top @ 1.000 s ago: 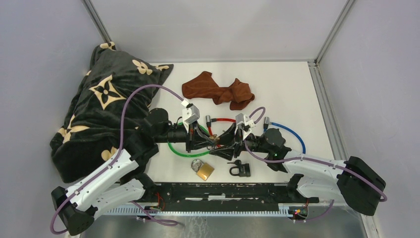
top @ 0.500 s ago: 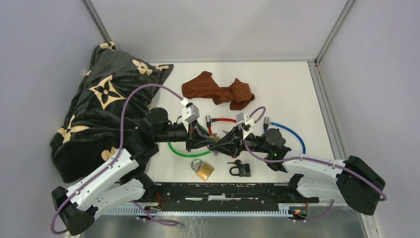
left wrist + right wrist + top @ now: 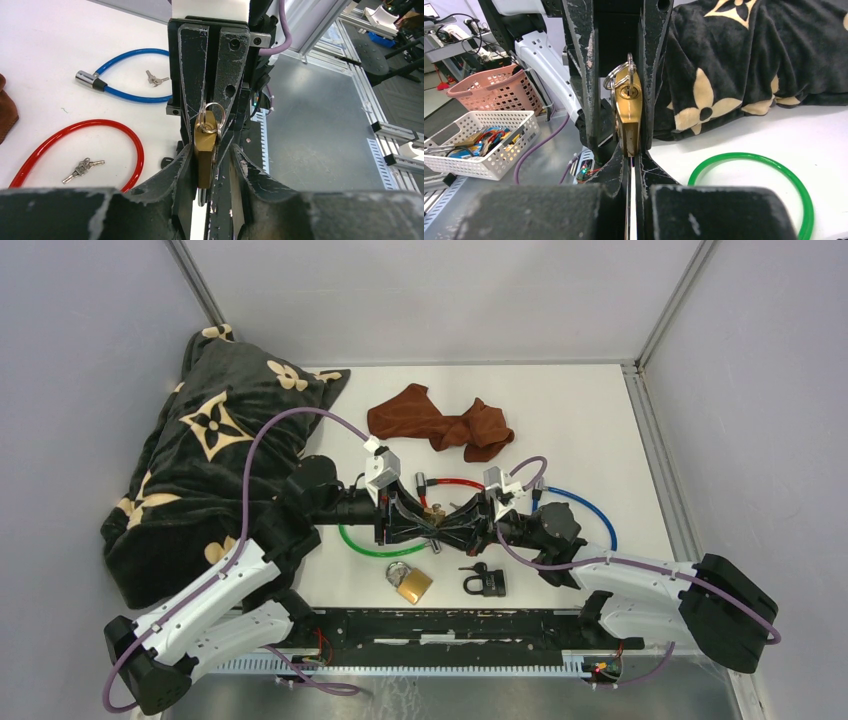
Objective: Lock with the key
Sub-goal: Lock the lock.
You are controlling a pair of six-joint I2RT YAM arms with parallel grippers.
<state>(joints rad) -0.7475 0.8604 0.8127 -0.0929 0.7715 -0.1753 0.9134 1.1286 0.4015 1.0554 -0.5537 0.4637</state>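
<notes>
A small brass padlock [image 3: 205, 150] is held off the table between my two grippers, which meet tip to tip over the table's middle [image 3: 434, 512]. My left gripper [image 3: 210, 160] is opening around its body, shackle end towards its camera. A key ring [image 3: 212, 112] hangs at the padlock's far end. In the right wrist view the padlock [image 3: 629, 125] shows its keyhole face and the ring [image 3: 620, 75]. My right gripper [image 3: 630, 160] is shut to a thin slit at the padlock's end, apparently on the shackle.
On the table near the arms lie a second brass padlock [image 3: 410, 583] and a black padlock [image 3: 485, 582]. Green [image 3: 375, 545], red [image 3: 450, 483] and blue [image 3: 585, 510] cable locks lie around the grippers, with loose keys [image 3: 82, 169]. A brown cloth [image 3: 440, 423] and a black blanket [image 3: 215, 460] lie behind.
My right gripper's fingers were spread a second ago; they have closed and moved in against the padlock that the left gripper is letting go. The left arm has barely moved.
</notes>
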